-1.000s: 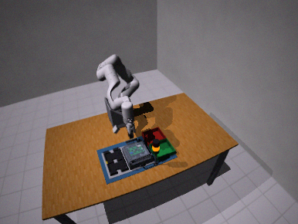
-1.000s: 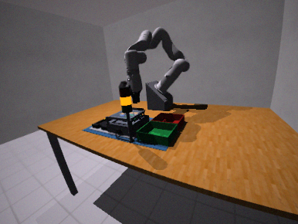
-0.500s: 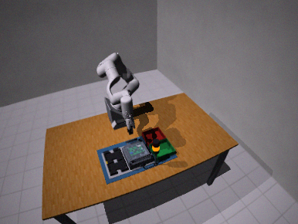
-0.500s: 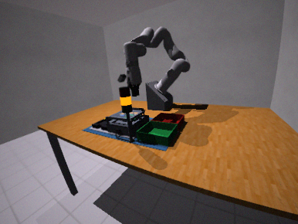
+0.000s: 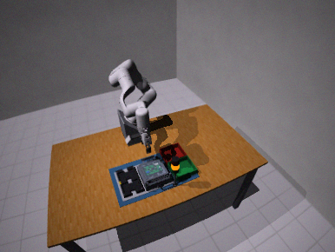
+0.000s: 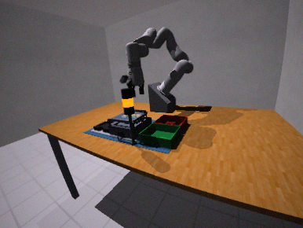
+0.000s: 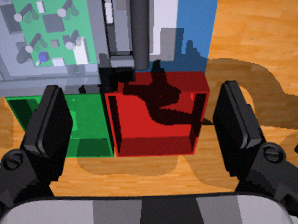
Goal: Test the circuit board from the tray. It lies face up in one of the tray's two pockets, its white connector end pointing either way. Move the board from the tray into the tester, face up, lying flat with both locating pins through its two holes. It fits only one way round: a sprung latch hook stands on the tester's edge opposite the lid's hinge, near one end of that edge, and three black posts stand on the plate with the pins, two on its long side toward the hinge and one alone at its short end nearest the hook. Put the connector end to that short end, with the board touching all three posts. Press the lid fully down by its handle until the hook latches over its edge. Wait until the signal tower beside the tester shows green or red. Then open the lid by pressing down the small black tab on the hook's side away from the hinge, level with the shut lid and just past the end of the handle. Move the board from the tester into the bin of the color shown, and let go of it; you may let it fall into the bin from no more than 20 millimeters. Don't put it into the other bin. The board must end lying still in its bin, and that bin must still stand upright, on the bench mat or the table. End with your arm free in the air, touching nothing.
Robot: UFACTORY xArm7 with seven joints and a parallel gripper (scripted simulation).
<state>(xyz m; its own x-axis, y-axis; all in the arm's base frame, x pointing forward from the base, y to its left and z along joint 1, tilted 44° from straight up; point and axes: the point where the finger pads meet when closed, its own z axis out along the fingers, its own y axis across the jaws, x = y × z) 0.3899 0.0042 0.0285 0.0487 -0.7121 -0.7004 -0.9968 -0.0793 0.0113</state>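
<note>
The green circuit board [image 5: 153, 167] lies face up in the grey tester [image 5: 154, 175], and it also shows at the top left of the wrist view [image 7: 49, 19]. The tester's lid looks lowered flat over the board. The signal tower [image 5: 175, 164] beside the tester glows amber [image 6: 127, 103]; the dark bar in the wrist view [image 7: 139, 16] is part of the tester. My gripper [image 5: 147, 148] hangs in the air high over the tester's back edge, left of the red bin. Its fingers stand wide open with nothing between them.
The green bin [image 5: 186, 167] stands next to the red bin [image 5: 173, 151] on the blue mat, right of the tester. The black tray [image 5: 129, 182] with two bare pockets lies left of the tester. The arm's base [image 5: 130, 130] stands behind the mat.
</note>
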